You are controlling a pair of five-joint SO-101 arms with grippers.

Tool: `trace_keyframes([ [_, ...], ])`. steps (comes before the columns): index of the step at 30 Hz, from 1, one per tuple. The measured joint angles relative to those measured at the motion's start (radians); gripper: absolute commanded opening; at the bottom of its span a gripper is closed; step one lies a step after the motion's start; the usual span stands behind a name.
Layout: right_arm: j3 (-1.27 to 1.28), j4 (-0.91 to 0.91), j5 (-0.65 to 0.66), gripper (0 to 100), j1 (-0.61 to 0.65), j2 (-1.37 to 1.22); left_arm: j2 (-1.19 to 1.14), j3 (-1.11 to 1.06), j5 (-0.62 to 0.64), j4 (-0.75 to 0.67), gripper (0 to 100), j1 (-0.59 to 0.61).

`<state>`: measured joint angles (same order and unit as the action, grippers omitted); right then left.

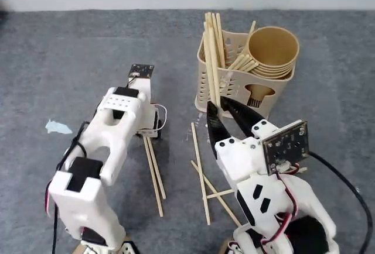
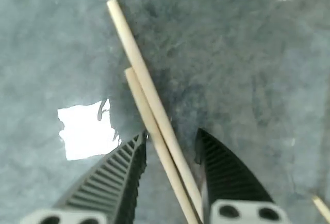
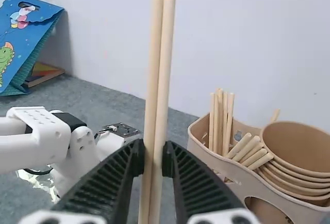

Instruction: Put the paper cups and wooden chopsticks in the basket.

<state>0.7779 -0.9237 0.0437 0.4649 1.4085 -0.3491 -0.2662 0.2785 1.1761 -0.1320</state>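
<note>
- While the right jaws clamp two upright chopsticks [image 3: 159, 53] just before the basket [image 1: 278, 93], the pair could snag its rim or the paper cups [image 1: 273, 46] crowding it.
- The left jaws, spread astride two flat chopsticks [image 2: 154, 115] on the surface [image 2: 247, 53], may pinch only one.

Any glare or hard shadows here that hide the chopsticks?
Left wrist view: a blown-out white patch on the grey mat, beside the two loose wooden chopsticks, not over them. High view: even light, no hard shadows. Right wrist view: no glare on the wooden chopstick pair in the right gripper.
</note>
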Motion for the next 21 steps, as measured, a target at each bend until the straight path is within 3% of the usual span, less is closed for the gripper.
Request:
trace_keyframes([
  [4,0.0,0.0,0.0,0.8,0.003,0.0,-0.066,0.091,0.003,0.072,1,-0.008],
  [15,0.0,-0.003,0.0,0.8,0.003,0.0,-0.158,0.23,0.0,0.19,1,-0.008],
  [21,0.0,-0.003,0.0,0.8,0.0,0.072,-0.186,0.414,-0.018,0.39,1,0.003],
])
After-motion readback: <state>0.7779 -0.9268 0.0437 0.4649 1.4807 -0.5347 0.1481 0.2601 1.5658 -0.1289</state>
